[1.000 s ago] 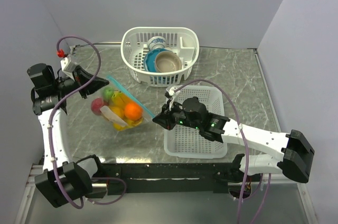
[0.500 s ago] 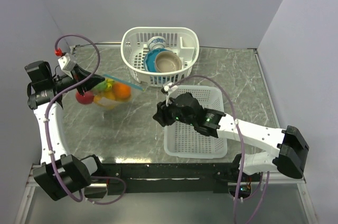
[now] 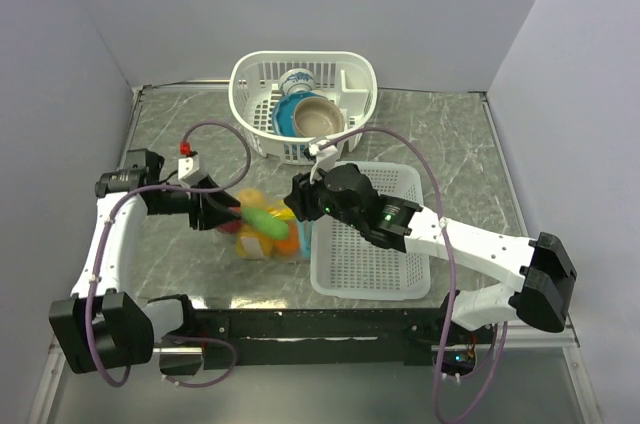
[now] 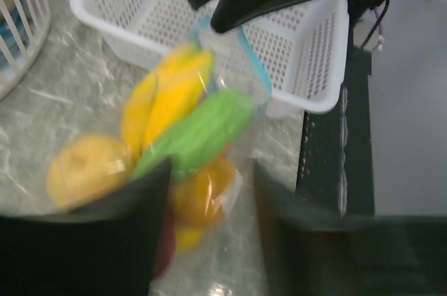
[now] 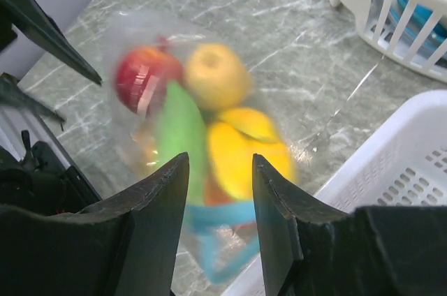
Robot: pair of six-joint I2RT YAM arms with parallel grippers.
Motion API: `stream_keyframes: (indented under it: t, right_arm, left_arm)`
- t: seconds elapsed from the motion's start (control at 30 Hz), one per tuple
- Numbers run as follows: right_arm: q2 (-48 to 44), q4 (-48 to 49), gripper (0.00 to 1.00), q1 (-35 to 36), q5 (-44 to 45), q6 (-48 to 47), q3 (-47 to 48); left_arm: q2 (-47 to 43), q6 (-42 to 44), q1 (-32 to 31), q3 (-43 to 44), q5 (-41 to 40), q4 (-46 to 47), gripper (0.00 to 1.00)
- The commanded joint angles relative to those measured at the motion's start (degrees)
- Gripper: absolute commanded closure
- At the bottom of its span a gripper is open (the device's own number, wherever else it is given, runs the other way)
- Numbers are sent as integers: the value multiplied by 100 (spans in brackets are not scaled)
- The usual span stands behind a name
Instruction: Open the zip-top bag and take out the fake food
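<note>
The zip-top bag (image 3: 268,230) is a blurred shape above the table, near the left wall of the rectangular basket. Its teal zip strip (image 5: 225,216) points toward my right gripper. The fake food is inside: a red apple (image 5: 140,76), a lemon (image 5: 215,76), a green piece (image 4: 202,132) and a banana (image 4: 171,90). My left gripper (image 3: 222,214) is just left of the bag. It is open, with nothing between its fingers (image 4: 126,233). My right gripper (image 5: 220,160) hovers over the zip end, open, holding nothing.
A round white basket (image 3: 250,94) holding bowls and a cup stands at the back. A rectangular white basket (image 3: 375,244) sits to the right of the bag, under my right arm. The table's front edge (image 3: 300,306) is near.
My left arm swung from the far left down toward the middle with the bag, and its jaws opened. The bag now blurs beside the rectangular basket. My right gripper opened and shifted slightly back.
</note>
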Motion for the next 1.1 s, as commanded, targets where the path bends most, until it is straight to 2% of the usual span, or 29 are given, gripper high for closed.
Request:
stream_keyframes:
  t: [0.0,0.07,0.2,0.27,0.33,0.37,0.4,0.47,0.57,0.6,0.83,0.9,0.93,0.97,1.0,1.07]
  right_arm:
    - [-139,87,52,34,-7,331,-53]
    - [-288,149,52,87,-78,515,-298]
    - [-560,166,54,306,80,806,-729]
    - [-710,193,55,394,106,972,-967]
    - [-833,219,55,491,220,1035,-1133]
    - [-859,228,55,509,238,1070,-1178]
    - [-886,254,55,526,247,1079,-1222]
    - [-912,255,55,527,308,1105,-1292]
    - [-947,123,55,527,510,1070,-1310]
    - [-982,79,55,527,554,1053,-1328]
    - [-1457,167,55,527,704,1044,-1714]
    - [-1449,167,55,527,652,1070,-1732]
    - [-1431,158,55,527,616,1070,-1732]
    - [-1422,149,55,518,590,1087,-1732]
    - [-1396,166,55,535,529,1088,-1741]
    - [-1378,175,55,527,493,1114,-1758]
  left_arm:
    - [227,695,-3,180,-463,-1063,28]
    - [254,642,-3,329,-507,-1055,11]
    - [183,537,136,699,-428,-967,9]
    - [148,99,312,779,-480,-206,11]
    - [87,-972,646,543,-612,681,12]
    - [69,-1359,752,411,-882,1791,13]
    - [52,-1998,840,279,-1059,2211,14]
    - [86,-2083,858,15,-1384,2662,12]
    - [341,-1663,858,-92,-1360,2357,12]
    - [446,-1270,858,-74,-1238,1886,12]
    - [1457,-177,805,31,-429,757,12]
    - [1780,113,805,110,-236,555,8]
    - [1905,384,805,267,18,49,7]
    - [2054,1352,797,382,142,-478,5]
    - [2351,1719,788,496,300,-1023,5]
    - [2520,1381,718,690,556,-1046,11]
